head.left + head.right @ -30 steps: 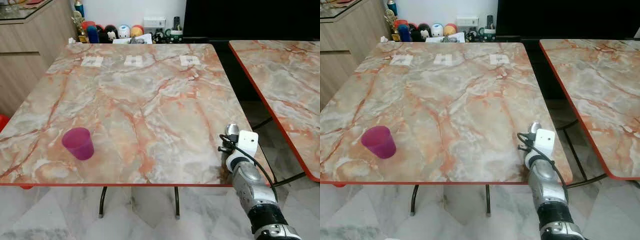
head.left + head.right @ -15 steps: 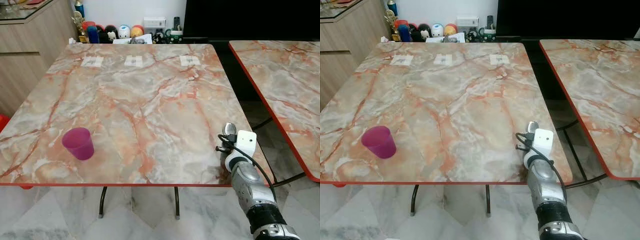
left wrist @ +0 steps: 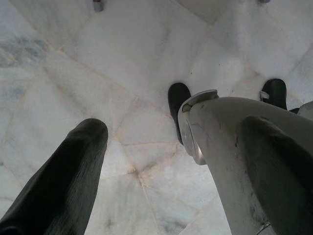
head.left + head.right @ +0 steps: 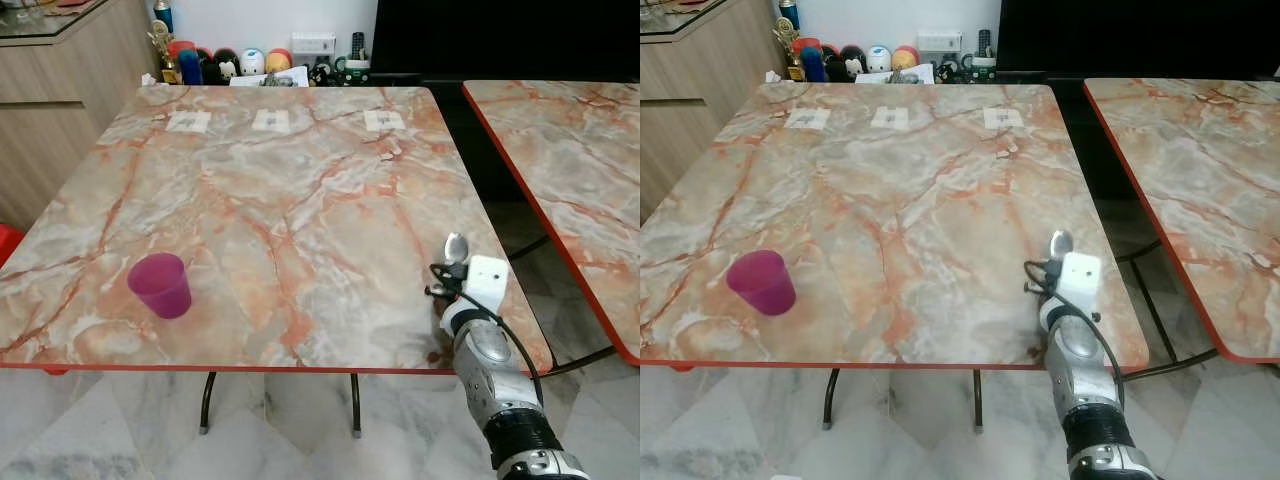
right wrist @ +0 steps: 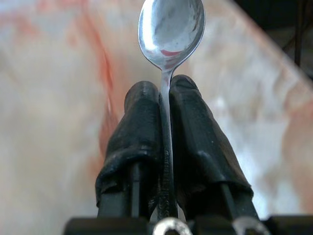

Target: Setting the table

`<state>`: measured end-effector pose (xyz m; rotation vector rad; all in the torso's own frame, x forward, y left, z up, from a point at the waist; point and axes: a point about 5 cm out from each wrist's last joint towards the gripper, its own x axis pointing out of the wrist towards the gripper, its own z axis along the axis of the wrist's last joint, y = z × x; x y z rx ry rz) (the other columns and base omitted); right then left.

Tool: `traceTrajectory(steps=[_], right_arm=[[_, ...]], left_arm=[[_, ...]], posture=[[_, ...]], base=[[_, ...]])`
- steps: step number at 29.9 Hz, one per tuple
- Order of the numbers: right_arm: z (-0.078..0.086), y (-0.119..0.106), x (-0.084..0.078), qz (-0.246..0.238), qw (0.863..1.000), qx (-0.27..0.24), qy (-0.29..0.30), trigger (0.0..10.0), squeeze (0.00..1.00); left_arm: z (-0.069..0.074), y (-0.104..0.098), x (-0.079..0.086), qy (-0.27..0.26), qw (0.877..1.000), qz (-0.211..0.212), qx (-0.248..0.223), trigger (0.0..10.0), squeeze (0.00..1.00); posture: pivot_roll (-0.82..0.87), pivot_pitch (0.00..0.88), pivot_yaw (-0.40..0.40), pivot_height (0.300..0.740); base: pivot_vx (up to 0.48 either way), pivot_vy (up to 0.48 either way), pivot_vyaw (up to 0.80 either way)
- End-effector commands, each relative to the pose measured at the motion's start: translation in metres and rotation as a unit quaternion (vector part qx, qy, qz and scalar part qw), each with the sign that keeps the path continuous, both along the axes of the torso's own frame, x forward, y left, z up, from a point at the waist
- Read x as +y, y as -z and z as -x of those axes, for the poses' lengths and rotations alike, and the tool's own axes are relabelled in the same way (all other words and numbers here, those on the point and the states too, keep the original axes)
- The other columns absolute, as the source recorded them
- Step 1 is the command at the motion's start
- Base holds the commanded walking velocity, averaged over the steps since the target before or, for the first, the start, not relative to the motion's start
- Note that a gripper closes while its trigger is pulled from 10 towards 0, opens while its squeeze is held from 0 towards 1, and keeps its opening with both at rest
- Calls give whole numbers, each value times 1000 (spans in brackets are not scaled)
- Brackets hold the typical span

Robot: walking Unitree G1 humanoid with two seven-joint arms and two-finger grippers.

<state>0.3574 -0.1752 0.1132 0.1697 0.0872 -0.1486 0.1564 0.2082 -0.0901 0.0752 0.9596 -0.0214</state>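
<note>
While the left hand [image 3: 142, 161] hangs idle above the pale floor tiles with its fingers spread, a translucent magenta plastic cup [image 4: 160, 285] already stands near the front left of the marble-patterned tabletop [image 4: 290, 170]. At the front right, the right hand [image 5: 165, 105] pinches a polished steel spoon [image 5: 170, 29] by its handle, bowl forward, apparently just above the surface. Setting looks barely begun: spoon unplaced, no plate seen.

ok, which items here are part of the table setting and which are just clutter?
Job:
spoon, clamped in the right gripper
purple cup
marble table

Lying about:
toys and bottles beyond the far edge
second table
three paper squares
</note>
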Motion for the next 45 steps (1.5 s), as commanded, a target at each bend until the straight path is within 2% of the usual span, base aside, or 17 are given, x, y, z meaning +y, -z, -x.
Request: traceTrajectory(steps=[1,4,13,18,23,29,40,45], right_arm=[[1,-5,-3,-5,1000,-24,6,10000,0],[3,-11,-3,-16,998,-56,8,10000,0],[9,-13,3,4,996,-84,-9,10000,0],[10,-14,6,8,996,-91,-14,10000,0],[8,-17,8,12,995,-98,-17,10000,0],[9,-30,11,15,990,-138,-22,10000,0],[9,-31,10,14,989,-147,-16,10000,0],[10,-33,9,14,988,-151,-14,10000,0]], left_arm=[[17,8,-9,12,999,9,32,10000,0],[17,8,-9,11,999,9,32,10000,0],[14,7,-3,17,999,-4,29,10000,0],[10,5,-1,18,999,-7,27,10000,0],[11,6,-9,20,999,-5,28,10000,0],[13,8,-15,21,999,-3,30,10000,0],[16,6,1,16,999,-9,30,10000,0],[15,6,1,17,999,-10,30,10000,0]], posture=[[42,130,-8,740],[43,134,-10,740],[39,141,-12,740],[38,144,-13,740],[41,146,-14,740],[39,148,-14,740],[38,148,-12,740],[37,148,-11,740]], base=[[0,0,0],[0,0,0],[0,-30,0],[0,-391,0],[0,-409,0],[0,-416,0],[0,-418,0],[0,-427,0]])
